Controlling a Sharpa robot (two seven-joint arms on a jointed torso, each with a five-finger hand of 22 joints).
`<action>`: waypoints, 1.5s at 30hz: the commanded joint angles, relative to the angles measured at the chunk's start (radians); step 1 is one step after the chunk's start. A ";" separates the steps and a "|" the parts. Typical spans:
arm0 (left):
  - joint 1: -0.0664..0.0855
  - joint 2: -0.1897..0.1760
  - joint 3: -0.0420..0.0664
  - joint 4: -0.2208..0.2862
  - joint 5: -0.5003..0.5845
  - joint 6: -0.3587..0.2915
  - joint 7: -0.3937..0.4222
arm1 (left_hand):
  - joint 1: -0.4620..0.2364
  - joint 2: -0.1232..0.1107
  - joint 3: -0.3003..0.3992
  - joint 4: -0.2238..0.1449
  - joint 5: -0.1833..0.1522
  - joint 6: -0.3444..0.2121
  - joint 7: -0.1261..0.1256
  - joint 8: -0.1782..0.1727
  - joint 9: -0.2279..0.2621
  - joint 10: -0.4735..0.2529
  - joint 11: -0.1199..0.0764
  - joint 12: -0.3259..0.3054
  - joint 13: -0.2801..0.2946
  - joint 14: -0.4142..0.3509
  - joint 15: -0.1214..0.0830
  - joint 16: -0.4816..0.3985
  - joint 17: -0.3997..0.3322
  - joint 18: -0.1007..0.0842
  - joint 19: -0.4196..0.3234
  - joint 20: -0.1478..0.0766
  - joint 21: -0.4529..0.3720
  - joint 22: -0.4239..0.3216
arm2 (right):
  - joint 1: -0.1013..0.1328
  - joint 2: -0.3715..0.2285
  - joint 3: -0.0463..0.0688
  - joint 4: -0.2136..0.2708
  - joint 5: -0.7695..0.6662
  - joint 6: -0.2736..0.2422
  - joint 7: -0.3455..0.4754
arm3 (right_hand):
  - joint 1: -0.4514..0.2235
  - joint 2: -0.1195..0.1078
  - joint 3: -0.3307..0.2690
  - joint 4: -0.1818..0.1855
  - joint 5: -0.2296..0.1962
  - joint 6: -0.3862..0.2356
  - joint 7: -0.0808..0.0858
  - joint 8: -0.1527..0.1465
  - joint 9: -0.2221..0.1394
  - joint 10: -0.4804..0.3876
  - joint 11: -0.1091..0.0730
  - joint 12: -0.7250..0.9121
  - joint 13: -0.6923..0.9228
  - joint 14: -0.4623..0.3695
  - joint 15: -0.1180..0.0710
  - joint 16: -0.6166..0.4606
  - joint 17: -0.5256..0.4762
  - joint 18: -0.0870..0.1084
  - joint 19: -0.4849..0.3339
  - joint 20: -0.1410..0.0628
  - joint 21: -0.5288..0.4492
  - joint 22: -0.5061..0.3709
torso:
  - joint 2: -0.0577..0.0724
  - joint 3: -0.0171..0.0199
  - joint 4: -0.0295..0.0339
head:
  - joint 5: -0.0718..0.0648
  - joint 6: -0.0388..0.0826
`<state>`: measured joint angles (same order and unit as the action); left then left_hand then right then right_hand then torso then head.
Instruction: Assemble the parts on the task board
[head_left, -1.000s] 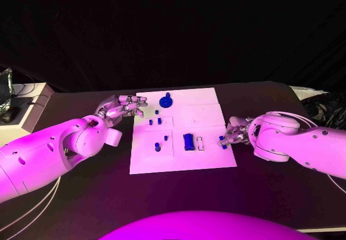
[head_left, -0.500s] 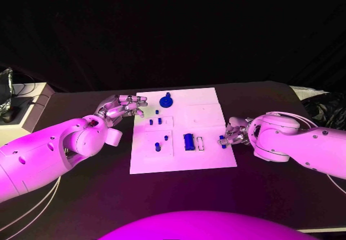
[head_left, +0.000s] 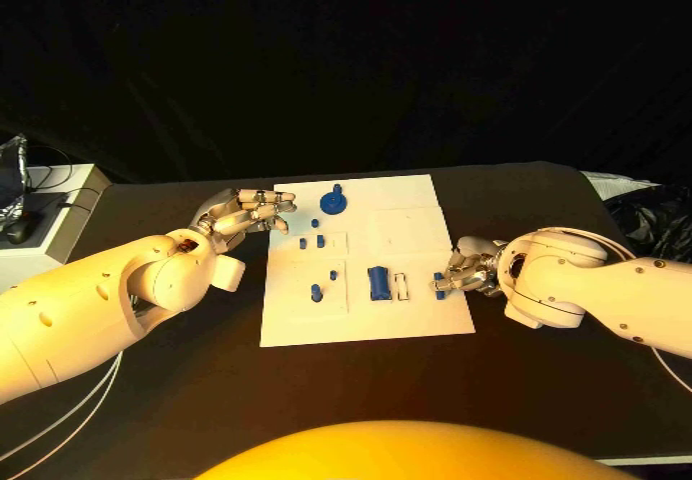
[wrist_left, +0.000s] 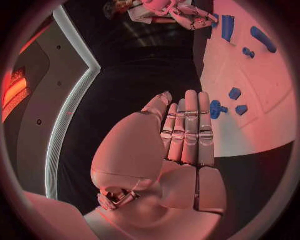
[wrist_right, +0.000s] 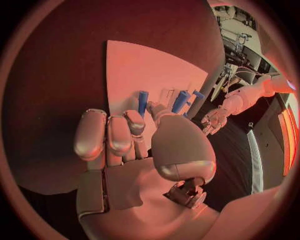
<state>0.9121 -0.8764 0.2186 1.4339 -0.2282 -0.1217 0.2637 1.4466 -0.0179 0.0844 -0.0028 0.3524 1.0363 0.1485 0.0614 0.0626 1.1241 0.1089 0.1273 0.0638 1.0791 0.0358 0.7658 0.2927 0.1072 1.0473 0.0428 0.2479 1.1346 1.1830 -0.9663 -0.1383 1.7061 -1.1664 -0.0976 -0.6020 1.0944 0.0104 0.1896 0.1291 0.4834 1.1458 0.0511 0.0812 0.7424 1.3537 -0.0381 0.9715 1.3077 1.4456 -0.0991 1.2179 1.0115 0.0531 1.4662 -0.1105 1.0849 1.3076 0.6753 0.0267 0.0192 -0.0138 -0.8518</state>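
R hand (head_left: 469, 270) sat at the white board's (head_left: 418, 195) right edge, pinching a small blue peg (head_left: 440, 282) w/ thumb and finger. L hand (head_left: 245, 212) hovered just off the board's left edge near the blue round knob (head_left: 333, 203), fingers together, holding nothing. Other blue pieces incl. a long block (head_left: 376, 283) lay mid-board.

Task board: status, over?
Left hand empty at task board left edge. Right hand pinches blue part at right edge. Nothing in the way.
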 joint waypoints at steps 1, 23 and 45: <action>-0.001 0.001 0.001 0.002 0.006 0.005 0.007 | -0.008 0.000 0.006 0.000 -0.001 -0.007 0.001 0.003 0.001 -0.005 -0.001 0.002 -0.001 -0.001 0.003 0.001 0.000 -0.003 0.005 0.001 -0.005 0.001 | 0.006 -0.002 -0.001 0.014 0.051 -0.024 0.019 | 0.002 -0.003 0.327 -0.333 0.000 -0.001 0.001 0.004 0.004 0.009 -0.004 0.003 0.018 -0.001 -0.001 -0.002 -0.001 0.018 0.047 -0.002 0.004 0.146 | 0.000 -0.0002 -0.0002 | 0.001 0.000; -0.001 0.000 0.001 0.004 0.006 0.008 0.006 | -0.008 0.000 0.007 0.000 -0.001 -0.006 0.001 0.003 0.001 -0.006 -0.001 0.002 -0.001 -0.001 0.003 0.001 -0.001 -0.003 0.006 0.001 -0.006 0.003 | 0.017 0.055 0.003 0.048 0.064 -0.026 0.015 | 0.006 -0.004 0.324 -0.334 0.003 0.001 0.001 0.003 0.006 0.009 -0.004 0.003 0.017 0.000 -0.001 -0.003 -0.001 0.019 0.047 -0.002 0.002 0.146 | 0.000 -0.0013 -0.0001 | 0.005 -0.005; -0.001 -0.004 0.001 0.008 0.006 0.007 0.005 | -0.009 0.000 0.006 0.001 -0.001 -0.006 0.001 0.003 0.001 -0.007 -0.001 0.002 -0.001 -0.001 0.003 0.001 -0.001 -0.003 0.007 0.002 -0.011 0.004 | 0.011 0.132 -0.007 -0.036 0.037 0.026 0.020 | 0.009 -0.001 0.314 -0.333 -0.002 0.000 0.002 0.000 0.008 0.008 -0.003 0.007 0.018 0.000 0.000 -0.003 -0.002 0.018 0.046 -0.001 0.003 0.146 | 0.000 0.0000 -0.0008 | 0.010 -0.010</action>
<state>0.9121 -0.8804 0.2185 1.4380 -0.2277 -0.1214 0.2624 1.4466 -0.0179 0.0844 -0.0028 0.3524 1.0363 0.1484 0.0614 0.0626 1.1241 0.1089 0.1274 0.0638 1.0791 0.0358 0.7658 0.2926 0.1073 1.0473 0.0429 0.2405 1.1369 1.1962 -0.8357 -0.1438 1.6700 -1.1121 -0.1123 -0.5928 1.0899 0.0082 0.2129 0.0949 0.4813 1.1432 0.0499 0.0806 0.7495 1.3537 -0.0381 0.9760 1.3081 1.4456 -0.0991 1.2179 1.0110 0.0531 1.4662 -0.1105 1.0848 1.3081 0.6752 0.0263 0.0191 -0.0043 -0.8607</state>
